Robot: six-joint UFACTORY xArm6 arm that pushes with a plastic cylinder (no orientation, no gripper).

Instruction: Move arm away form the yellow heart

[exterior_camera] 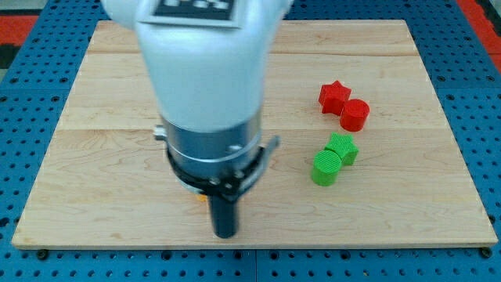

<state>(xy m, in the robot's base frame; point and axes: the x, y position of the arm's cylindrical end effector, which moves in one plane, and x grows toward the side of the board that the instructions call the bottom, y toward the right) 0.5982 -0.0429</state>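
My tip rests on the wooden board near the view's bottom, left of centre. A small sliver of yellow-orange shows just left of the rod, under the arm's body; this is the yellow heart, mostly hidden, so its shape cannot be made out. The tip sits just below and right of it, very close. The large white and grey arm body covers the middle-left of the board.
A red star touches a red cylinder at the view's right. Below them a green block touches a green cylinder. The board lies on a blue perforated surface.
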